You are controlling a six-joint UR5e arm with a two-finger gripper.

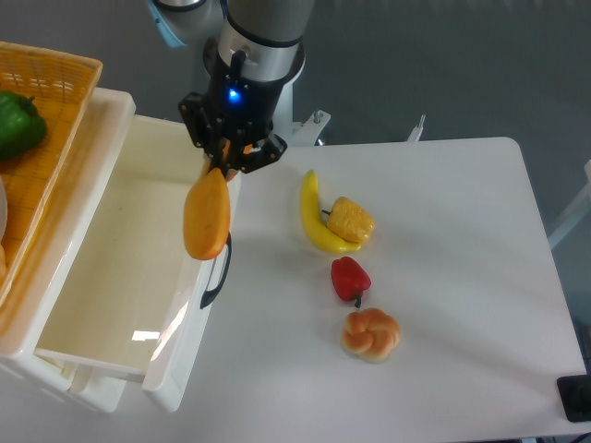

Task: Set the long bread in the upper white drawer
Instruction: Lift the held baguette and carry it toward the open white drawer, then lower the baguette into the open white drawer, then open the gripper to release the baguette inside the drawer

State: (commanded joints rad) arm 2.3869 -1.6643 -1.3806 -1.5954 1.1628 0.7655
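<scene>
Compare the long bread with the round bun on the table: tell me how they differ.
The long bread is a slim, smooth golden-orange loaf; the bun is round, knotted and paler. The bread hangs end-down from the tool, lifted over the front wall of the white drawer; the bun lies on the table, untouched, below the red pepper. The bread looks clearly longer than the bun is wide. Both are baked-looking bread items.

The gripper (224,166) clamps the bread (207,217) by its upper end; the loaf hangs over the front wall of the open drawer (111,268), above its black handle (218,272). On the bench (443,277) at 3 o'clock from the bread lie a banana (314,217), a yellow pepper, a red pepper (350,279) and a bun (370,334).
</scene>
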